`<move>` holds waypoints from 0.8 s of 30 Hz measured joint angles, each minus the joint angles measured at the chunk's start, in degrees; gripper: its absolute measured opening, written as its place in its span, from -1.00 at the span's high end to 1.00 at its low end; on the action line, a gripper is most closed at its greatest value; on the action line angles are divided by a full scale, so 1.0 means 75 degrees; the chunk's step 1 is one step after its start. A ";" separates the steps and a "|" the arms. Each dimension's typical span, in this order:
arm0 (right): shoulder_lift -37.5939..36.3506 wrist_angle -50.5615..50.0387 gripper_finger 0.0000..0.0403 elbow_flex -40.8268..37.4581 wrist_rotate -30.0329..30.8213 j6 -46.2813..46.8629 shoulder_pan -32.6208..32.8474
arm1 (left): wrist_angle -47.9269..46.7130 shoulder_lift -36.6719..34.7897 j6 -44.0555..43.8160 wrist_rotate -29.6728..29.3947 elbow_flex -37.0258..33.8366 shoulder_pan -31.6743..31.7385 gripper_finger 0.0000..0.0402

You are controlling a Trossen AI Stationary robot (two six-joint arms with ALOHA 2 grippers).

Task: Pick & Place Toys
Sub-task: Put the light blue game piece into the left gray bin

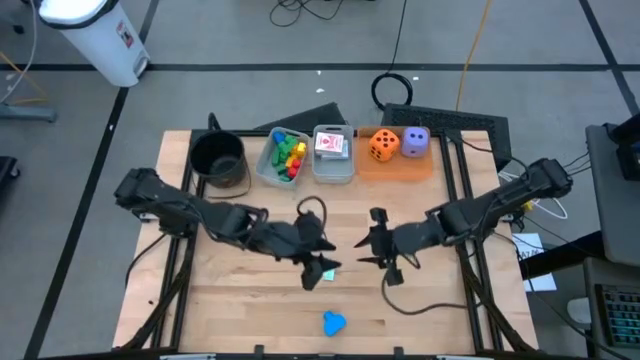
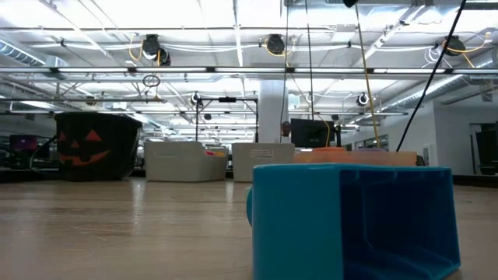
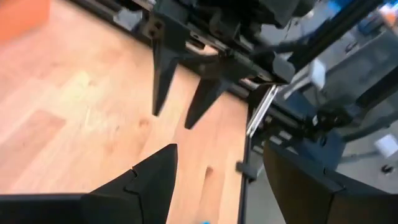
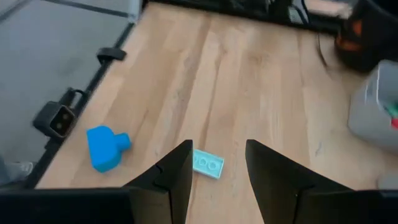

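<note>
Just beside the open left pincer (image 1: 318,262) lies a teal block (image 1: 325,274).

No readable text — none anywhere.

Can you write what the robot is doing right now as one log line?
left gripper: open, above light blue flat block | right gripper: open, empty, mid-table | blue block: loose, near front edge

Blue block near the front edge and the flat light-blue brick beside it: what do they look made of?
The chunky blue block looks like moulded plastic: uniform colour, smooth, slightly glossy faces. The flat light-blue studded brick also seems plastic, with raised round studs. The table looks like matt wooden planks with visible grain.
</note>
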 joint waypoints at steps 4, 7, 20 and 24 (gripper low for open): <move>0.0354 -0.0013 0.30 0.0000 0.0533 0.0997 0.0147 | -0.0416 0.0284 -0.0357 -0.0001 -0.0003 -0.0292 -0.20; 0.0553 -0.0035 0.30 0.0000 0.0524 0.1740 0.0162 | -0.0615 0.0432 -0.0555 -0.0007 -0.0003 -0.0581 -0.20; 0.0574 -0.1433 0.30 0.0004 0.2671 0.4543 0.1883 | -0.1070 0.1024 -0.1834 -0.1100 0.0000 -0.1165 -0.20; 0.0575 -0.1969 0.30 0.0003 0.3416 0.4545 0.2201 | -0.0790 0.1599 -0.2528 -0.1081 0.0003 -0.1045 -0.20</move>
